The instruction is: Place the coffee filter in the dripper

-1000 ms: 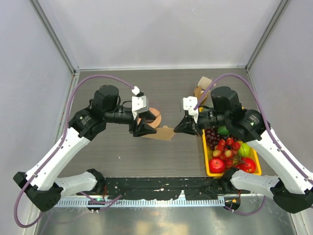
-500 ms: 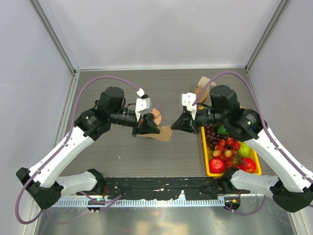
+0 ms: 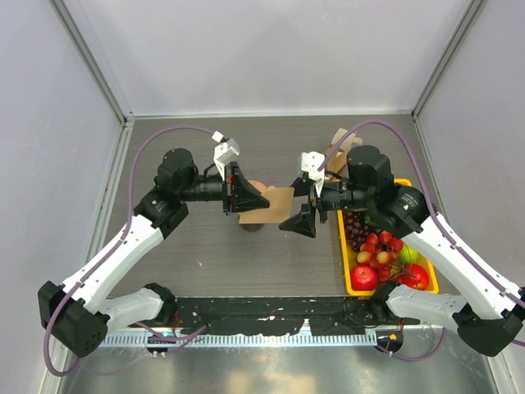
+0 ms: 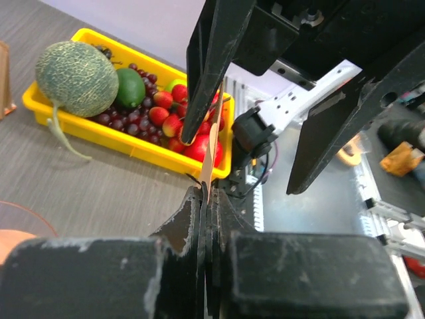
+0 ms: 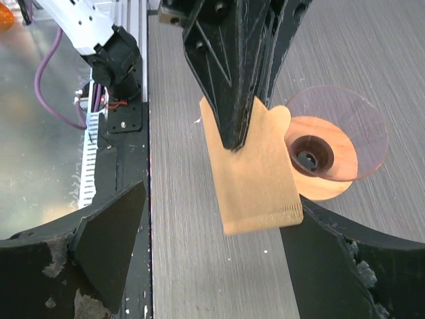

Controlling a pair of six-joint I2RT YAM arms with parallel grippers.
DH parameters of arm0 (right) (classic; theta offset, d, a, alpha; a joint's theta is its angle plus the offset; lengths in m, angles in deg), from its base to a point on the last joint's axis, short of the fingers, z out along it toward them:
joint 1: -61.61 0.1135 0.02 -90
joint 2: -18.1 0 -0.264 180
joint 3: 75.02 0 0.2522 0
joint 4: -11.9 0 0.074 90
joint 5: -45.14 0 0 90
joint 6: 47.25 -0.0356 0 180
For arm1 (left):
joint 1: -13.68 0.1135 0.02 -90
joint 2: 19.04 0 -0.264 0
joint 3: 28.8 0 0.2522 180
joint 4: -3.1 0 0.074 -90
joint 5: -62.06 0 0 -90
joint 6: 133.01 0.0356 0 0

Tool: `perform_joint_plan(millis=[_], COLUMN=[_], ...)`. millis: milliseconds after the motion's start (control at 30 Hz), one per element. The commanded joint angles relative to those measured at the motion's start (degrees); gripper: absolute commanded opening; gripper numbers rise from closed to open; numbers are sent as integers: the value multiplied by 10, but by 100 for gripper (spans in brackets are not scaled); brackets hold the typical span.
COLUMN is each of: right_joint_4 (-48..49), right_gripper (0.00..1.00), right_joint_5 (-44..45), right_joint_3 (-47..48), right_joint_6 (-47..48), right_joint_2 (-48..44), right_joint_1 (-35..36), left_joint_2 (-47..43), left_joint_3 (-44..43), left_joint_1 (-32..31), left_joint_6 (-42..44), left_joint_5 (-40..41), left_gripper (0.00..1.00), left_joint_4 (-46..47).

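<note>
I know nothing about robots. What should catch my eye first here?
Mid-table, the left gripper pinches a tan filter, with the right gripper open beside it. A clear dripper sits close by on the table, and a yellow tray of fruit lies at the right.

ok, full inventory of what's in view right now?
coffee filter: 1, tan, held off the table beside the dripper
dripper: 1, clear with an orange collar, mid-table
spare filters: a bunch, brown with a white piece, back of the table
tray: 1, yellow, right side
fruit: many, green, red and purple, in the tray
table: 1, dark grey
left gripper: 1, black, shut on the coffee filter
right gripper: 1, black, open, empty
</note>
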Motion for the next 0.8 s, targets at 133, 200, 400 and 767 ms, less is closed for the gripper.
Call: perform_joint_plan(millis=[133,200,400,767], right_joint_4=[117,125,172,160], right_gripper=[90,91,69,5], right_joint_5=[-18,-22,-79,-105], right_joint_3=[2,5,-15,-4], right_joint_6=[-56,-62,-104,-96], right_joint_2=[21,20,24,35], right_joint_1=[-4,-9,-12,-12], left_joint_2=[-23,-31,-38,-59], left_joint_3=[94,98,120,128], left_joint_1=[35,35,36,36], left_joint_6=[-269,-268,-293,-212], left_joint_5=[-48,-57,-51,-66], left_gripper=[0,0,0,25], left_joint_4=[393,399,436,319])
